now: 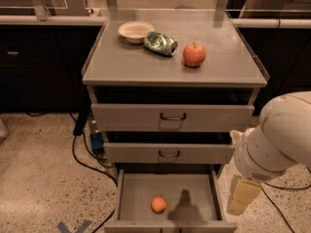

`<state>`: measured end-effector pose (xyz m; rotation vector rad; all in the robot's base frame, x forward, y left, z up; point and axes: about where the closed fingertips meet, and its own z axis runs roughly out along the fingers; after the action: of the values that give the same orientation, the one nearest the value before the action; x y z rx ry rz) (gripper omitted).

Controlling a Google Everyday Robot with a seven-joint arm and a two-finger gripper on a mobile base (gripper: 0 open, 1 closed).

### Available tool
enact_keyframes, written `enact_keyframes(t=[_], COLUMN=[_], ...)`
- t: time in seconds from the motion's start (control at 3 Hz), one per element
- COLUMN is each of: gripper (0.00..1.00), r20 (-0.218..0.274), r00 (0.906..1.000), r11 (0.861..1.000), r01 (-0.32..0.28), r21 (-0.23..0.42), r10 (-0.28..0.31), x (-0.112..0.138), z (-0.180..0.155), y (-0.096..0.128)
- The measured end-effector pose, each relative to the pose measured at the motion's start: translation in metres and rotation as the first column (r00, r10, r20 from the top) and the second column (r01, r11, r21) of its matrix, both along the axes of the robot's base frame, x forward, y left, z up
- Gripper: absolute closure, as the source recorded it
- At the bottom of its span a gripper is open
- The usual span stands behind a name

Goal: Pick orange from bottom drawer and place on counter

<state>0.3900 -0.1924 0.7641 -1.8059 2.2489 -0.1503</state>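
Observation:
The orange (158, 204) lies on the grey floor of the bottom drawer (138, 191), which is pulled out; the fruit sits left of the drawer's middle, near its front. The counter (141, 64) is the flat grey top of the cabinet. My white arm fills the lower right of the camera view. Its gripper (244, 196) hangs as a cream-coloured piece just outside the drawer's right wall, above floor level and apart from the orange. It casts a dark shadow on the drawer floor to the right of the orange.
On the counter stand a pale bowl (135, 31), a crushed green can (160, 43) and a red apple (194, 55). The two upper drawers (172, 116) are pushed in. Black cables (80, 147) trail over the speckled floor left of the cabinet.

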Motion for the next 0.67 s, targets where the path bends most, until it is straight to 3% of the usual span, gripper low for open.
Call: enact_keyframes(t=[0.33,0.67], gripper=[0.00,0.00], r20=[-0.003,-0.029], r00=[1.0000,0.9995], r11=[1.000,1.000], r01=[-0.004,-0.006], r21=[0.004,0.011], r10=[0.004,0.007], x=[-0.001,0.000], z=[-0.008,-0.042], y=[-0.001,-0.005])
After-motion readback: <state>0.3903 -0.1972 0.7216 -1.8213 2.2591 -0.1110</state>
